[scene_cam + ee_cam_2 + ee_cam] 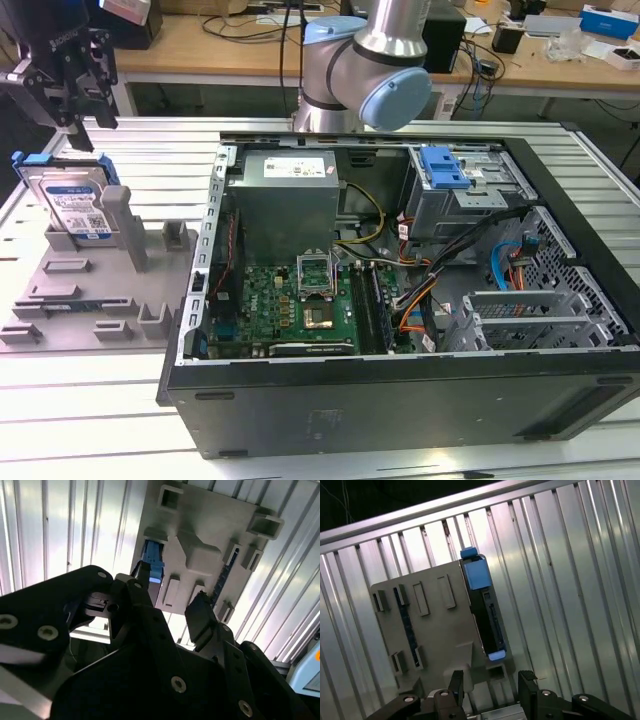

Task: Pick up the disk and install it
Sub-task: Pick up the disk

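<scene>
The claw, fingers spread and empty, hangs just above the disk. The disk stands on edge in a grey holder on the ribbed metal surface, with the open computer case toward the exterior view's right.

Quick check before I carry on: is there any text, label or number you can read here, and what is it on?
No text can be quoted.
Label, white and blue, on the disk: print too small to read.
Sticker, white, on the power supply: print too small to read.
Both wrist views: no print.
</scene>
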You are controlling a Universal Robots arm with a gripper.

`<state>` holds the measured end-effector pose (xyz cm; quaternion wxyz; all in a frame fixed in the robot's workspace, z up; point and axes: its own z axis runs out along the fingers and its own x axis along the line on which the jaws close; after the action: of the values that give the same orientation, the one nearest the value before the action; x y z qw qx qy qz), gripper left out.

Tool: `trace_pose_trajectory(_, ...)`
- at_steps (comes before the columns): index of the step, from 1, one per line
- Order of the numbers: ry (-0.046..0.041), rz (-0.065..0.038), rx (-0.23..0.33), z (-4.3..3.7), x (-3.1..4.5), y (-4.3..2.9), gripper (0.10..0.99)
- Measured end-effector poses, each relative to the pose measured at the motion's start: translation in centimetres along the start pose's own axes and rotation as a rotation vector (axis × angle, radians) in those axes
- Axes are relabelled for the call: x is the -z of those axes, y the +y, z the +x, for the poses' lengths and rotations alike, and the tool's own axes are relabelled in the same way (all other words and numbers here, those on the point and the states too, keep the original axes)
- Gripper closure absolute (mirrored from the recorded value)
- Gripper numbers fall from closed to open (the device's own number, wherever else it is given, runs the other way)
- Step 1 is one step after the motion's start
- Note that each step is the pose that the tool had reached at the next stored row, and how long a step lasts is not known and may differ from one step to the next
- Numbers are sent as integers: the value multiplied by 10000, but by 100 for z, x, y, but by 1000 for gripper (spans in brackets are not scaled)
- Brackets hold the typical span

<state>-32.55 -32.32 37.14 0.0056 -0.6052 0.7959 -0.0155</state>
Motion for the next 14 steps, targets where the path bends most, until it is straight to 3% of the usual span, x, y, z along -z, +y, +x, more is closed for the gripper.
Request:
trace_pose_trajectory(2, -2, 1, 82, -2, 0, 1, 529)
trace_pose_trajectory(14, -88, 17, 2552, -9, -52, -2, 529)
